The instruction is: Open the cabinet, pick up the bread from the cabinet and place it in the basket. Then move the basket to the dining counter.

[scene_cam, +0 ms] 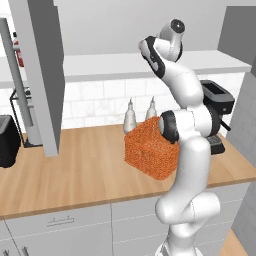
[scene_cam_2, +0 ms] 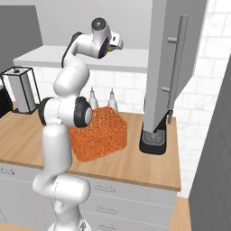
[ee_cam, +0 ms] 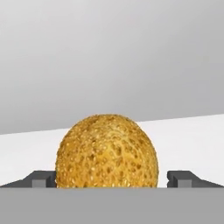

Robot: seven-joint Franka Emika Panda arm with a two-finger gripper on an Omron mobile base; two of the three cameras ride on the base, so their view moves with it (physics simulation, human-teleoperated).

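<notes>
Legible text, labels, brands, numbers, signs: none in any view. Surfaces checked: cabinet (scene_cam_2: pixel 168 67) door plain grey; basket (scene_cam: pixel 150 147) plain orange weave; bread (ee_cam: pixel 106 153) unmarked; two bottles (scene_cam: pixel 130 117) behind basket, no readable labels.

The bread (ee_cam: pixel 107 151) sits low in the middle, a round golden-orange bun with a rough, speckled crust, resting on the pale shelf (ee_cam: pixel 188 140) of the cabinet. Behind it rises the plain grey inner wall (ee_cam: pixel 112 57), which meets the shelf along a slightly slanted line. The end effector (ee_cam: pixel 112 179) has its two dark fingertips (ee_cam: pixel 40 179) low at either side of the bun, one just beside its left edge, the other a little apart from its right edge. The jaws stand spread wider than the bun.
</notes>
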